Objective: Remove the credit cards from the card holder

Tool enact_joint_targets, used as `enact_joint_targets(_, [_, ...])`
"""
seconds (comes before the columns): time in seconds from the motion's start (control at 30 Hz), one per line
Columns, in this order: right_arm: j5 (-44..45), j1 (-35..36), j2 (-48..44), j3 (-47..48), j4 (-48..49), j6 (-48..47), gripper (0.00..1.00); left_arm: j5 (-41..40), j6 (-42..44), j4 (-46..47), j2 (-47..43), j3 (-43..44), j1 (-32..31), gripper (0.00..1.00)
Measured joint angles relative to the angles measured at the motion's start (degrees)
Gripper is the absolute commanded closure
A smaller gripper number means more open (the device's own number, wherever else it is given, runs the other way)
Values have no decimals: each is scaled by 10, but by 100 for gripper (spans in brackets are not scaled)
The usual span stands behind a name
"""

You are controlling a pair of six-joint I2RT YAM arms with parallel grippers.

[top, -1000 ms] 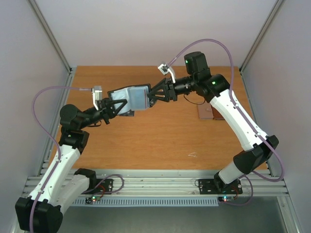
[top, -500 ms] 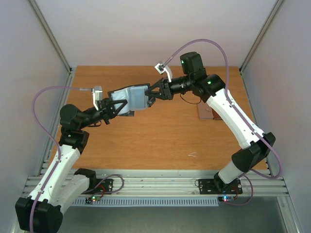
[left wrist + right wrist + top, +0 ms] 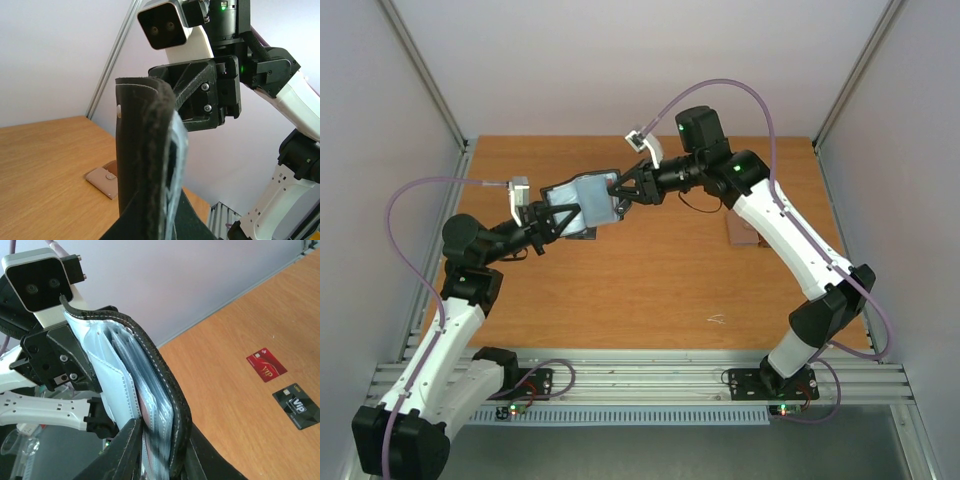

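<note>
The card holder [image 3: 588,200], black outside with pale blue-grey pockets, hangs above the table between both arms. My left gripper [image 3: 558,217] is shut on its near-left end; in the left wrist view the holder [image 3: 145,150] stands edge-on between the fingers of that gripper [image 3: 159,222]. My right gripper [image 3: 621,189] is shut on the opposite edge. In the right wrist view its jaws [image 3: 161,455] pinch the pale pockets and the black cover [image 3: 165,385] together. A dark red credit card [image 3: 266,364] and a black credit card [image 3: 296,405] lie on the table below.
A brown two-tone wallet [image 3: 745,232] lies on the table under the right forearm and also shows in the left wrist view [image 3: 102,180]. The wooden table [image 3: 650,290] is bounded by grey walls left and right and a metal rail at the near edge.
My right gripper has moved left onto the holder's edge and its jaws have closed on it. The holder has shifted slightly left. The left arm has stayed put.
</note>
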Motion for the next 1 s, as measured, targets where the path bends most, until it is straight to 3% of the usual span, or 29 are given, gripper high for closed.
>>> enact_joint_targets(0.13, [-10, 2, 4, 5, 7, 3, 98, -7, 0, -2, 0, 0, 1, 100])
enact_joint_targets(0.2, [-27, 5, 4, 8, 12, 7, 99, -23, 1, -9, 1, 0, 3, 94])
enact_joint_targets(0.37, [-23, 17, 6, 10, 18, 16, 99, -77, 30, -38, 0, 0, -3, 48])
enact_joint_targets(0.43, [-13, 21, 8, 10, 17, 18, 99, -85, 46, -48, 0, 0, -4, 34])
enact_joint_targets(0.53, [27, 36, 10, 12, 1, 19, 99, -91, 68, -59, 0, 0, -4, 3])
enact_joint_targets(1.0, [285, 136, 74, 140, -125, 16, 99, -169, 151, -126, 0, 0, -7, 1])
